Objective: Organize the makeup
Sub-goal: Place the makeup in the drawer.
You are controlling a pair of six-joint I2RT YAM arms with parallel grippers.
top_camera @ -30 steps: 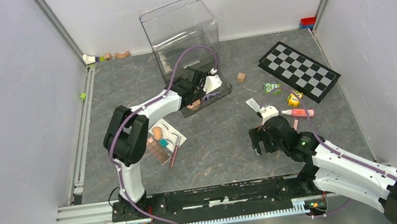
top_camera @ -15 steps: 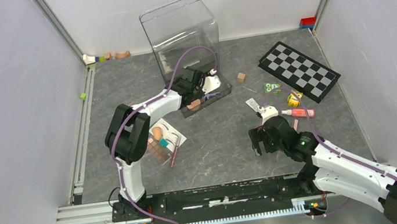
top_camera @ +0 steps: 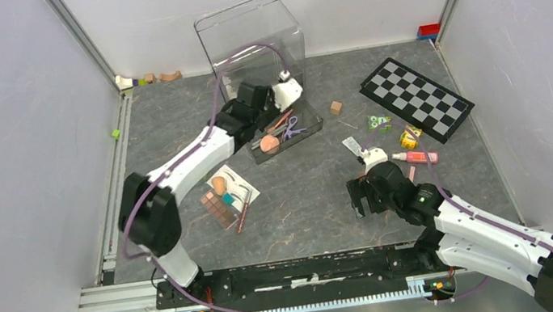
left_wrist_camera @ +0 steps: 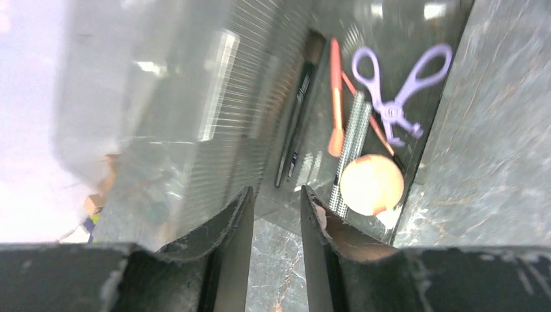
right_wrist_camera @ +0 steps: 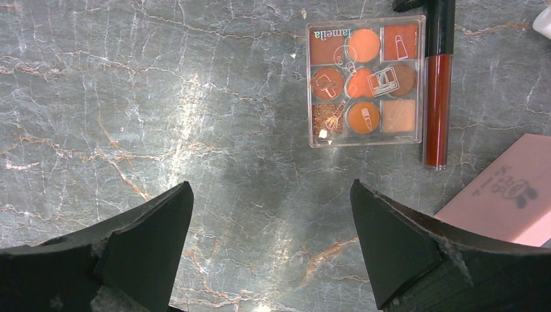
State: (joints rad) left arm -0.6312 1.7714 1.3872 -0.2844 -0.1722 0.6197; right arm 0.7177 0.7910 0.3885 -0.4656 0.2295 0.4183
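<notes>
Left hand (left_wrist_camera: pixel 276 195): part released, black fingers a narrow gap apart, nothing between them. We see it over the back part of the clear tray (left_wrist_camera: pixel 429 149).
Right hand (right_wrist_camera: pixel 269 192): fully released, fingers wide, nothing in it, over bare worktop (right_wrist_camera: pixel 130 97).
Hidden: the tray's back runs under the clear box (top_camera: pixel 251 41). Glare and ribbed plastic blur what is inside there, so we can't read it. The left wrist view is soft overall.
Cut off: lip gloss (right_wrist_camera: pixel 437 84) cap runs off the top edge; pink compact (right_wrist_camera: pixel 507 195) is clipped at the right edge.
In tray: lilac scissors (left_wrist_camera: pixel 393 97), looped plastic handles; peach sponge (left_wrist_camera: pixel 371 184), round and matte, against a silver ridged stick (left_wrist_camera: pixel 351 149), possibly a file; black brush (left_wrist_camera: pixel 295 110), slim; orange pencil (left_wrist_camera: pixel 336 91).
On worktop, by right hand: clear palette (right_wrist_camera: pixel 366 81), square, nine orange-brown pans, glossy lid. The lip gloss lies just beside its right edge, dark red and cylindrical.
On worktop, by left arm: white card (top_camera: pixel 234 180), flat, with brown palette (top_camera: pixel 218 209) at its near corner.
Worktop: grey, stone-veined, faint shine.
</notes>
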